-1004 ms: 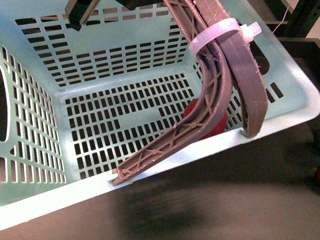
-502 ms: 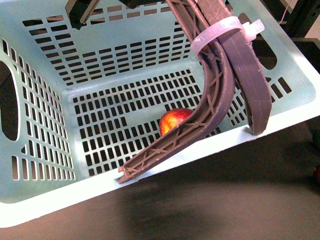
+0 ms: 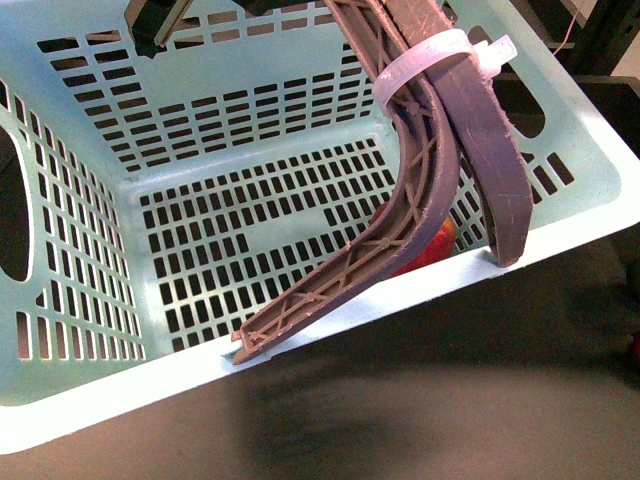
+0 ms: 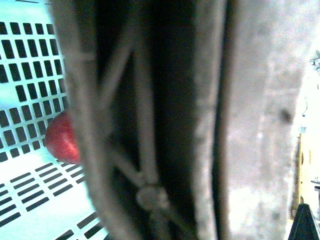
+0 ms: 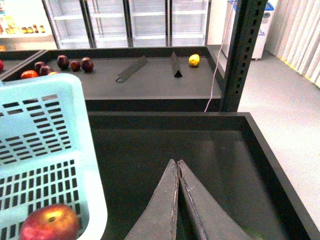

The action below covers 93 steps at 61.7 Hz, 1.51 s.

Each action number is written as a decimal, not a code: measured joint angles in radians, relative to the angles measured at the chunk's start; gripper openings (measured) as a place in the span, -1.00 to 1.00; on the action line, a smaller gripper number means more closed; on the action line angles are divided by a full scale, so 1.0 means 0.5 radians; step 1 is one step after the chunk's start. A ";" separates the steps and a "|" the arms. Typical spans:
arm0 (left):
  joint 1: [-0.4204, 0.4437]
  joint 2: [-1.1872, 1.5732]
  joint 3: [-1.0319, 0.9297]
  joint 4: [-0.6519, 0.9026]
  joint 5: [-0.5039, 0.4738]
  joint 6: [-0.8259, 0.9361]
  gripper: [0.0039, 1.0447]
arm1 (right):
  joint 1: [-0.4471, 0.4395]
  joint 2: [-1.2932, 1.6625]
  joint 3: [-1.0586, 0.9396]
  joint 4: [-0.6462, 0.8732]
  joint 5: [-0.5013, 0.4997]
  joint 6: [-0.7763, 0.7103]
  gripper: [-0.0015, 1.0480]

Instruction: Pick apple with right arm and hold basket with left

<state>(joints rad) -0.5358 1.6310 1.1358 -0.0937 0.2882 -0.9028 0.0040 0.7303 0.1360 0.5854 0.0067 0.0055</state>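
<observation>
The pale mint-green basket (image 3: 300,110) fills the front view, tilted, its two brown handles (image 3: 430,180) bound by a white zip tie (image 3: 425,62). The red apple (image 3: 432,247) lies on the basket floor by the near wall, mostly hidden behind a handle. It also shows in the left wrist view (image 4: 62,138) and the right wrist view (image 5: 49,222). My left gripper is shut on the basket's handles (image 4: 165,125), which fill its view; one fingertip shows at the lower right edge. My right gripper (image 5: 177,162) is shut and empty over a dark bin, beside the basket (image 5: 75,150).
A dark bin (image 5: 215,165) lies under my right gripper. Behind it a dark shelf (image 5: 150,80) holds small dark red fruits (image 5: 62,62) and a yellow fruit (image 5: 194,60). A black slotted post (image 5: 240,55) stands at the shelf's edge. Glass-door fridges stand behind.
The basket has barely moved. The apple rolled along the floor, first left into the open, then back right behind the handle by the near wall.
</observation>
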 joint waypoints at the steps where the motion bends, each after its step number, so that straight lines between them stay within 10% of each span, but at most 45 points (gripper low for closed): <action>1: 0.000 -0.001 0.000 0.000 -0.001 0.000 -0.74 | 0.000 -0.020 -0.011 -0.008 -0.003 0.000 -0.96; 93: 0.000 0.000 0.000 0.000 -0.001 0.000 -0.74 | -0.002 -1.095 -0.237 -0.804 -0.010 -0.001 -0.96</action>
<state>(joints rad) -0.5358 1.6310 1.1358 -0.0937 0.2878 -0.9028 0.0032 0.1829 0.0174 0.1833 0.0017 0.0051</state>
